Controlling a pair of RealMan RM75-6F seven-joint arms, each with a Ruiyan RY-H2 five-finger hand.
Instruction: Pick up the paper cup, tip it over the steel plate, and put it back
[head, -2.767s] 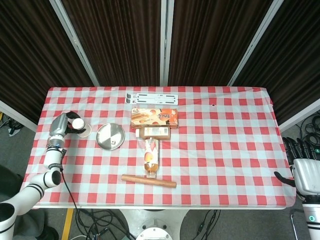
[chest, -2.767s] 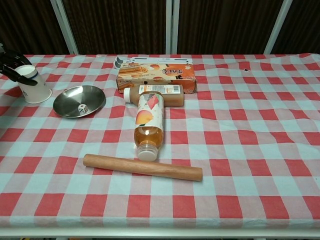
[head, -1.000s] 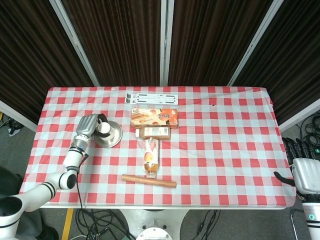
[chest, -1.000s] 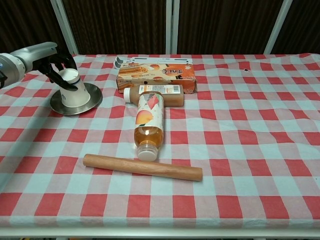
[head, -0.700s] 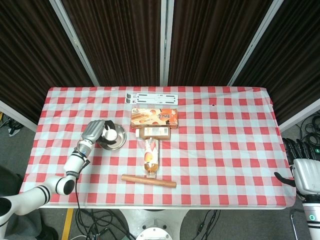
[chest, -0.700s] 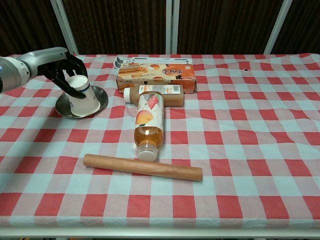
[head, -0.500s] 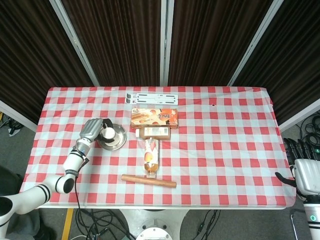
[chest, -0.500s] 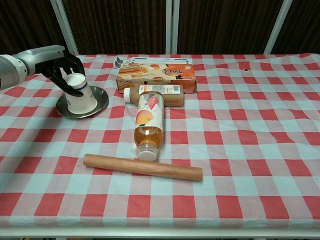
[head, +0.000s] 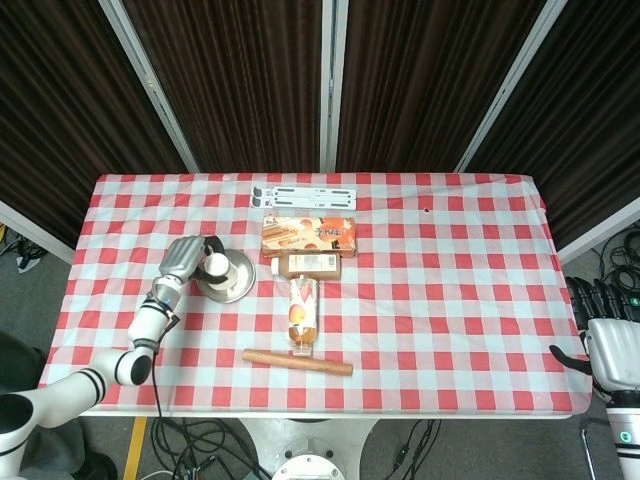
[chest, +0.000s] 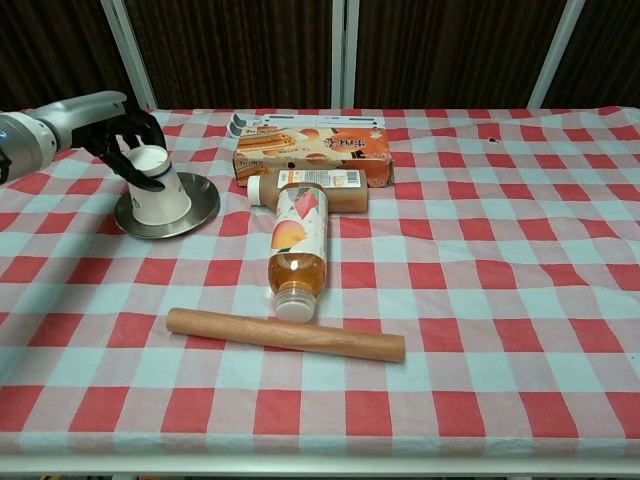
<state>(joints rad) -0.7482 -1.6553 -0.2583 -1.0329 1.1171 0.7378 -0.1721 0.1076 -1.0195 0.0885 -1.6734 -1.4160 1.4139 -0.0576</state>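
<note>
The left robot hand (chest: 118, 135) grips the paper cup (chest: 158, 187), held upside down on the steel plate (chest: 198, 203) at the left of the checkered surface (chest: 480, 250), while the right robot hand (head: 610, 335) hangs beyond the surface's right edge, its finger state indiscernible.

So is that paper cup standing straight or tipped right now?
Standing straight. The left hand holds the cup straight, mouth down, on the steel plate.

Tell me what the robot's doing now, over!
Left hand grips paper cup, upside down on steel plate. Right hand idle off table edge. Nothing blocking.
</note>
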